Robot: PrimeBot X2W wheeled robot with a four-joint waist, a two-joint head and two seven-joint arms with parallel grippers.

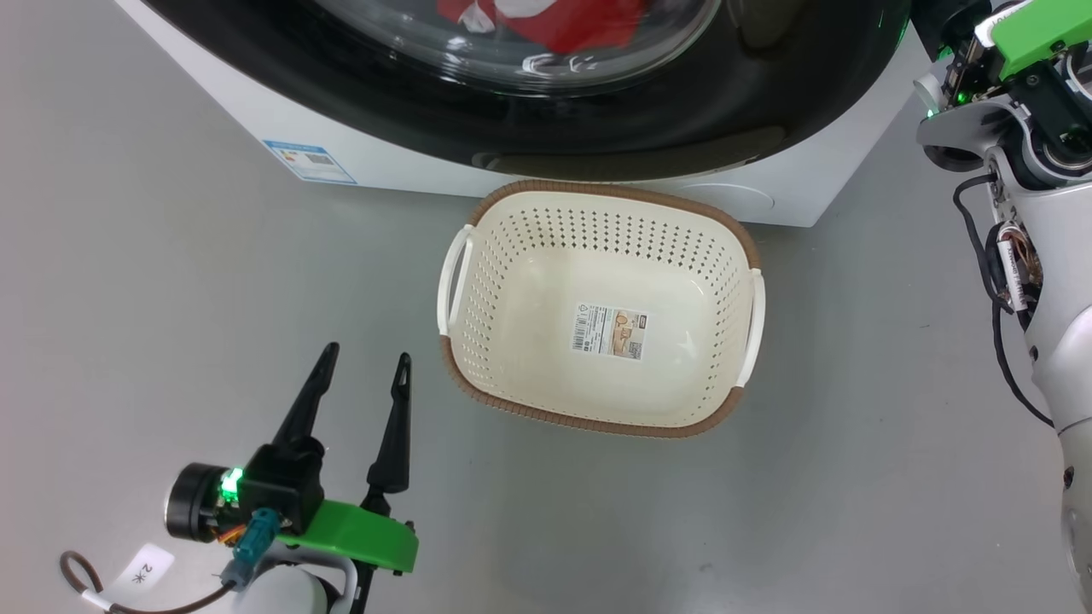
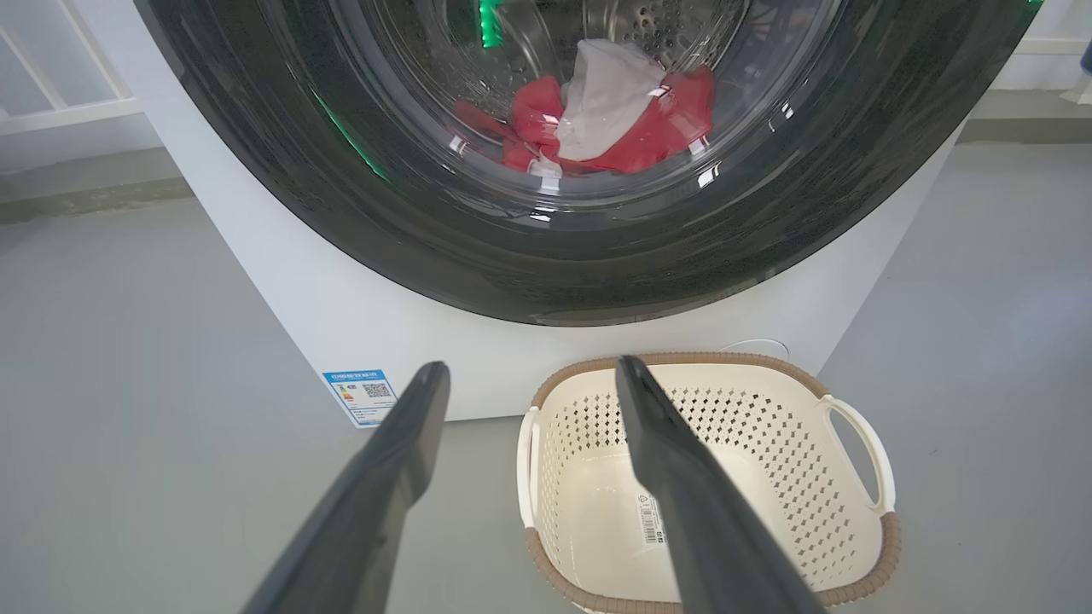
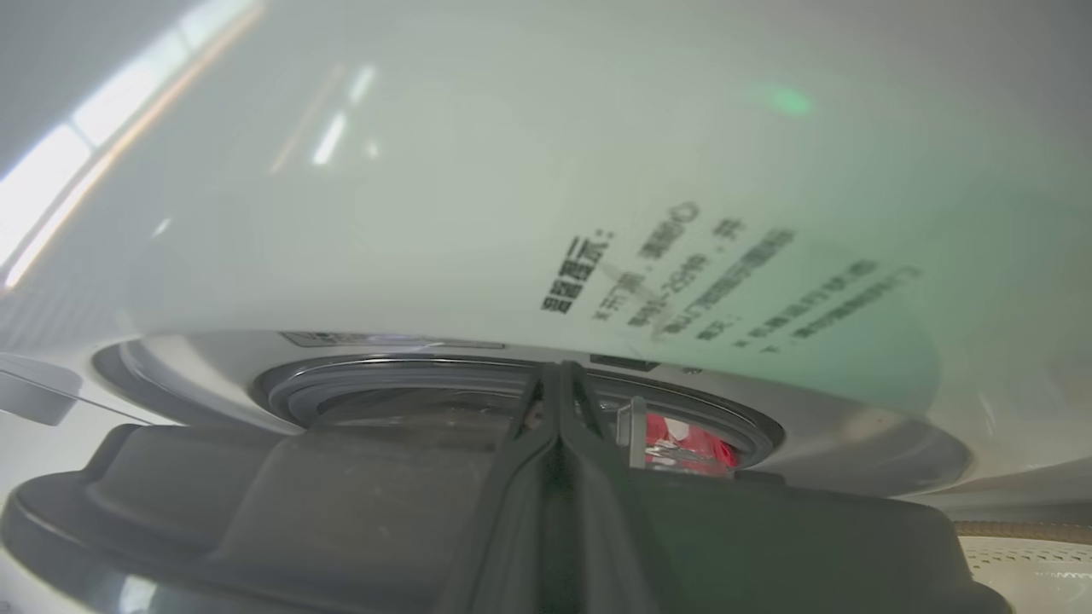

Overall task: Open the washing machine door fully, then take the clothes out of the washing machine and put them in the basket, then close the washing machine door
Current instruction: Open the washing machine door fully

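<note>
"What is the floor like?"

"It is a smooth grey floor [image 1: 128, 281], flat and a bit shiny, with soft light on it."

"And far back?"

"In the left wrist view, thin white bars [image 2: 60, 102] stand at the top left. A darker grey strip [image 2: 85, 200] runs along the floor under them. At the top right is a low white ledge [image 2: 1049, 64]."

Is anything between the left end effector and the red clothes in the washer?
Yes. The round, glossy black-rimmed glass door stands in front of the red and white fabric clothes, which show through its window. The open left end effector faces it from outside.
</note>
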